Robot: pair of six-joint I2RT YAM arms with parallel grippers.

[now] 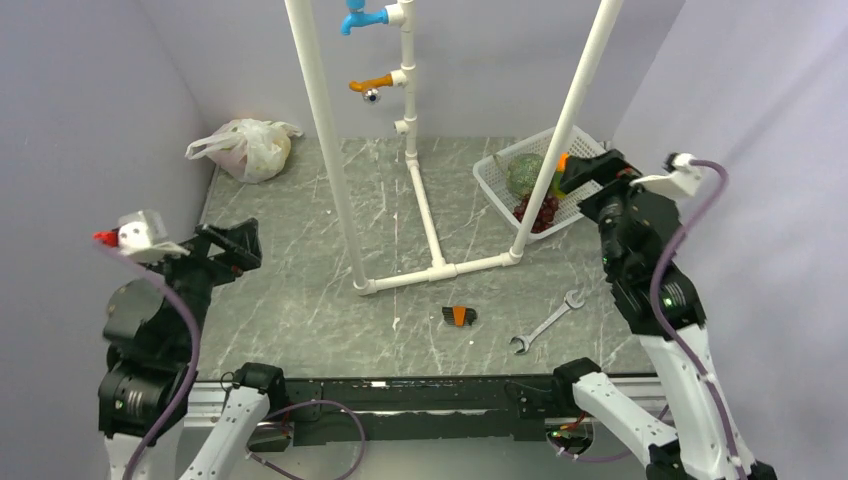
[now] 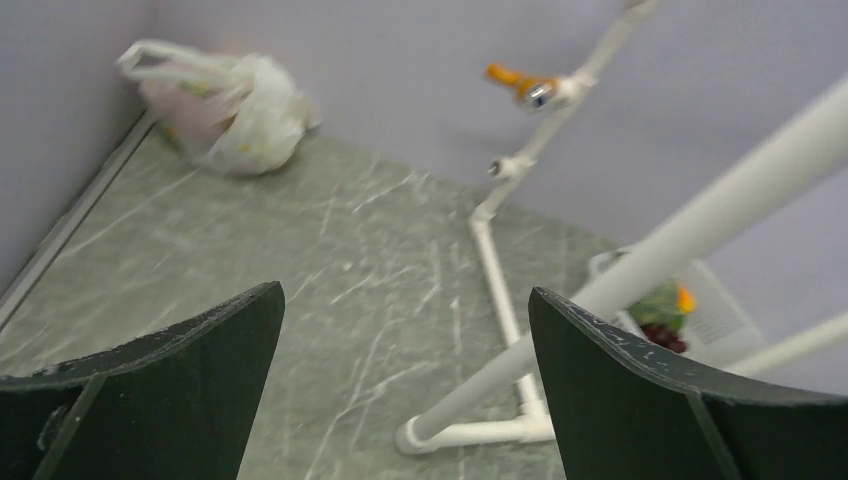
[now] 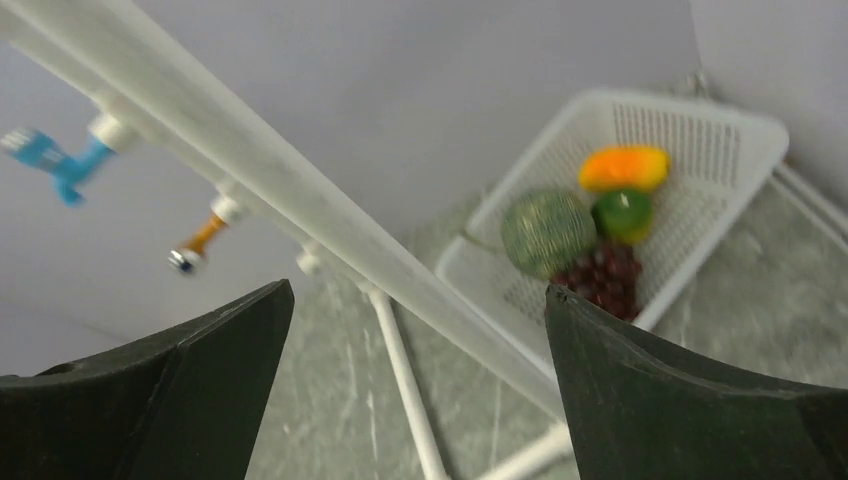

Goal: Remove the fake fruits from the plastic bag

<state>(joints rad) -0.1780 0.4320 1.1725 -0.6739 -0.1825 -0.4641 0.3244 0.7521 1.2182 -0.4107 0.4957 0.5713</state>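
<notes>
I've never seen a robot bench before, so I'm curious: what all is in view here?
plastic bag: one, white with yellow print, far left corner
basket: one, white, far right
melon: one, green, in the basket
grape bunch: one, dark purple, in the basket
orange fruit: one, orange, in the basket
green fruit: one, green, in the basket
pipe frame: one, white, table middle
taps: two, blue above orange, on the frame's post
wrench: one, silver, near right
small block: one, black and orange, left of the wrench
table: one, grey-green marbled
left pincer: one, black, open, near left
right pincer: one, black, open, by the basket
</notes>
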